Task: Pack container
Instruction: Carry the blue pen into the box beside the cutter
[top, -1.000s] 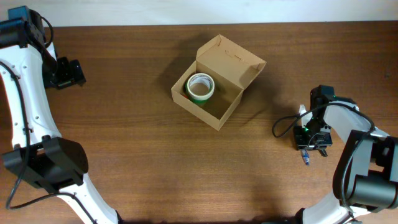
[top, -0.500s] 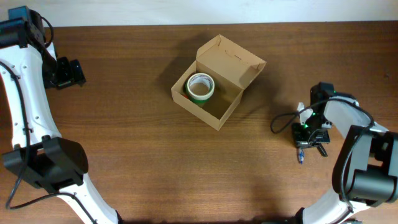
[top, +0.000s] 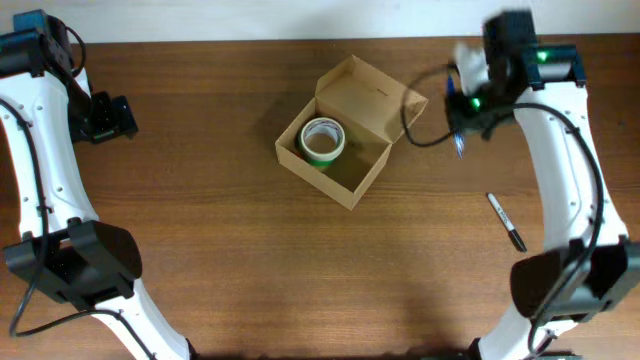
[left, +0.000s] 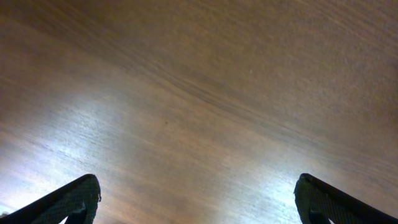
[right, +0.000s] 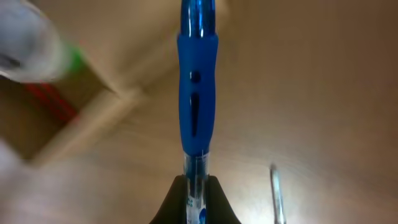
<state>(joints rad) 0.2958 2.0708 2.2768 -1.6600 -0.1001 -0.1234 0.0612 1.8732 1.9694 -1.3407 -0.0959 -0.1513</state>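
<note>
The container (top: 322, 179) is a tan cardboard box near the table's middle, its flap lid (top: 378, 93) open at the back right. A green and white tape roll (top: 322, 140) lies inside. My right gripper (top: 463, 108) is shut on a blue pen (top: 456, 128) and holds it in the air just right of the lid. In the right wrist view the pen (right: 198, 93) sticks out of the shut fingers (right: 198, 186), with the blurred box (right: 93, 121) at the left. My left gripper (top: 112, 118) is open and empty at the far left; its wrist view shows the spread fingers (left: 199, 208) over bare wood.
A black marker (top: 506, 221) lies on the table at the right, below my right arm; it also shows in the right wrist view (right: 277, 194). The table's back edge (top: 300, 41) runs close behind the box.
My right gripper has risen from the table at the right with the blue pen and swung up and back toward the box lid. The black marker stays behind. The left arm has not moved.
</note>
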